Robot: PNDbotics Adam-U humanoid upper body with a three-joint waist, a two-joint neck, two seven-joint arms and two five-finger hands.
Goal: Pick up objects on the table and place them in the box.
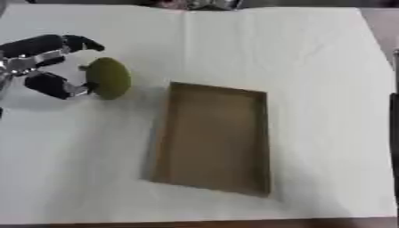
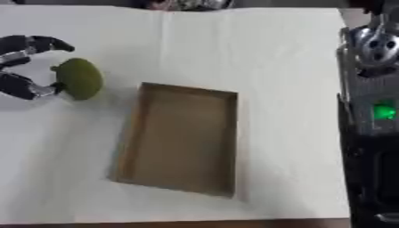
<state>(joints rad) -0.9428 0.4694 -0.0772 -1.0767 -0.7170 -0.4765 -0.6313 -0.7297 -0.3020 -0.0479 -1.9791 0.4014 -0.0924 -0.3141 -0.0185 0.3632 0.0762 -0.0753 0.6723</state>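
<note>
Reaching for the green oval object (image 1: pixel 108 78), long axis upright, left hand (image 1: pixel 43 67).

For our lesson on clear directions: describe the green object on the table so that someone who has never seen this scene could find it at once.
Start at the white table and find the shallow brown box near its middle. Look just beyond the box's far left corner, where the robot's left hand reaches toward a rounded olive-green object. It is the only green, rounded thing there, unlike the flat-sided brown box.
</note>
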